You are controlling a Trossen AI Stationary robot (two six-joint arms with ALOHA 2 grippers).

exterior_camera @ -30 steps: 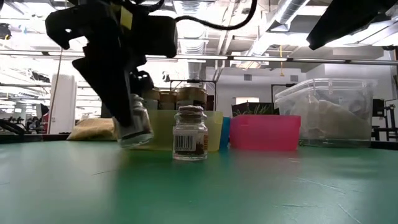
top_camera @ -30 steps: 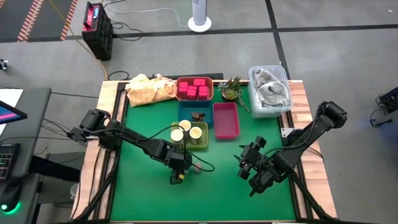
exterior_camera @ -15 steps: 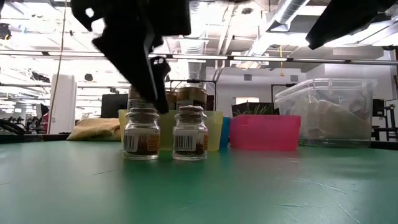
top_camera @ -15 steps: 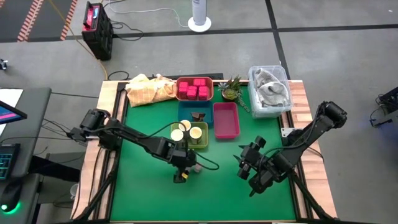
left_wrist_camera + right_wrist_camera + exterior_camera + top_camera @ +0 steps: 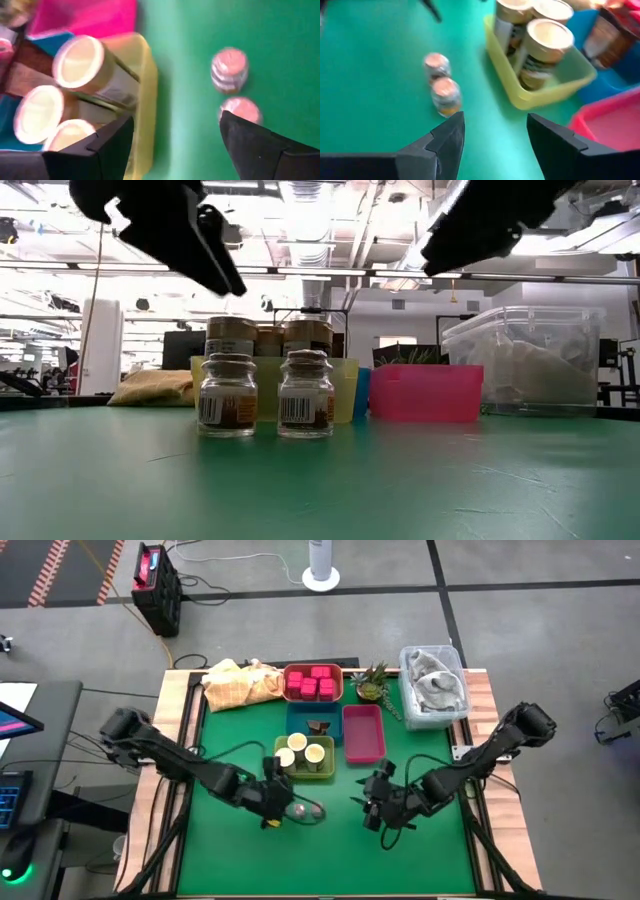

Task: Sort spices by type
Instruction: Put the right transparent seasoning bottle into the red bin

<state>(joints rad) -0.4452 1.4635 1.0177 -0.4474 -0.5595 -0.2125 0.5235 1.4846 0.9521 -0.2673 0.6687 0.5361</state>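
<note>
1. We see two small brown-lidded jars (image 5: 228,395) standing upright on the green mat (image 5: 340,840), just beside each other, at about 6 o'clock of the yellow tray (image 5: 322,768), outside every tray.
2. Left gripper (image 5: 270,810) sits at 9 o'clock of the jars; jaws apart, holding nothing.
3. Right gripper (image 5: 372,808) is at 3 o'clock of the jars, well apart; jaws part open, empty.
4. Cream-topped jars (image 5: 80,62) are in the yellow tray, pink packets (image 5: 312,683) in the red tray (image 5: 290,674), the pink tray (image 5: 363,753) looks empty.
5. Risk, we judge: the jars stand so close that a finger going for one could tip the other.
6. Both arms converging could clash.
</note>
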